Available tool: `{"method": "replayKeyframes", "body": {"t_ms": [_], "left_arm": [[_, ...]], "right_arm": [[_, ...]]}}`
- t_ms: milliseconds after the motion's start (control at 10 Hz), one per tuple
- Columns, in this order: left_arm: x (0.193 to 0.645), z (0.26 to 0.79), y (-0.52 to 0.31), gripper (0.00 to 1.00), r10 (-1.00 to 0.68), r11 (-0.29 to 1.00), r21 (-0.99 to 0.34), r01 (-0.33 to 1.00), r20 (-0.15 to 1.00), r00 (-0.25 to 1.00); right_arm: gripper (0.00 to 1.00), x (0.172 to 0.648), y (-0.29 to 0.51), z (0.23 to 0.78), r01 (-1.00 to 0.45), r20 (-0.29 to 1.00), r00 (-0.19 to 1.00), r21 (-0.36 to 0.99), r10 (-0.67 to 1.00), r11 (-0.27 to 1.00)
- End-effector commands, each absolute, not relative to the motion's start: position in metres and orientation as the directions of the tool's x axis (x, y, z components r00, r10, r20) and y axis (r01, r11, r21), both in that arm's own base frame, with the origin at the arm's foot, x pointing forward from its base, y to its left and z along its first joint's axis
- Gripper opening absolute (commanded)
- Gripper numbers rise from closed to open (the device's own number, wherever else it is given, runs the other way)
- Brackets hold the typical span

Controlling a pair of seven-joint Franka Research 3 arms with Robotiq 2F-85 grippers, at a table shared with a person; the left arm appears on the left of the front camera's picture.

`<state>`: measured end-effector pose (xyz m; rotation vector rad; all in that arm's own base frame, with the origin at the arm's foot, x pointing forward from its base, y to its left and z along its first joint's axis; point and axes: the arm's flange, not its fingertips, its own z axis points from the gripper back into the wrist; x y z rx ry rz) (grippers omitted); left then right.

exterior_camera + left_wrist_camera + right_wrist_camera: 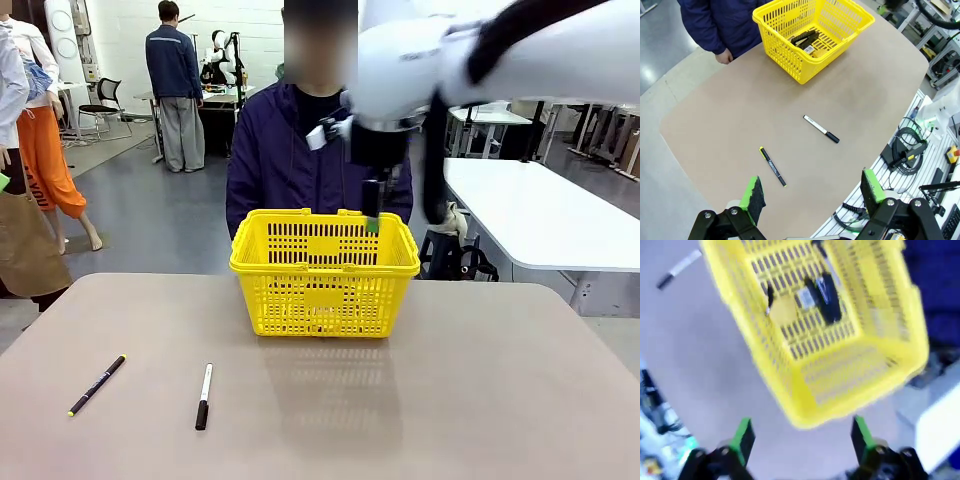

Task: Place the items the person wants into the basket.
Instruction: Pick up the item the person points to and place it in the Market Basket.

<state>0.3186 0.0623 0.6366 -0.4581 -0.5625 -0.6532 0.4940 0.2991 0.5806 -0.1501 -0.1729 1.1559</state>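
Above the basket (pixel 322 268), at about one o'clock from its middle in the front view, the right gripper (pixel 372 205) is held with its jaws spread and nothing between them, a green pad hanging just over the far rim. Seen from the right wrist, the same gripper (pixel 801 440) is released, and the basket floor below it carries three things: the tape measure (pixel 782 310), the stapler (pixel 826 297) and, hard to make out in the blur, what is judged to be the knife (pixel 769 296). All three wanted items are thus judged to be already delivered (the open jaws fit a drop just made). The left gripper (pixel 812 192) is parked wide open and empty, well back from the work, presumably to keep clear. On the table (pixel 480 400), toward seven o'clock from the basket, the pen (pixel 97 385) and the marker (pixel 204 396) are left lying apart, being unwanted. The person (pixel 300 150) is stood at twelve o'clock, just behind the basket.
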Motion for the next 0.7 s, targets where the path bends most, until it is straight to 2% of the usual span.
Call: {"method": "replayKeyframes", "body": {"t_ms": [0,300,600], "left_arm": [[0.318,0.636,0.063,1.00,-0.434,0.702,-0.224,0.676,0.619,0.655],[0.318,0.636,0.063,1.00,-0.434,0.702,-0.224,0.676,0.619,0.655],[0.318,0.636,0.063,1.00,-0.434,0.702,-0.224,0.676,0.619,0.655]], "right_arm": [[1.00,0.397,0.227,0.542,-0.820,0.131,0.514,-0.215,0.848,0.531],[1.00,0.345,0.157,0.512,-0.728,0.263,0.626,-0.140,0.734,0.671],[1.00,0.336,0.124,0.493,-0.697,0.338,0.652,-0.085,0.679,0.712]]}}
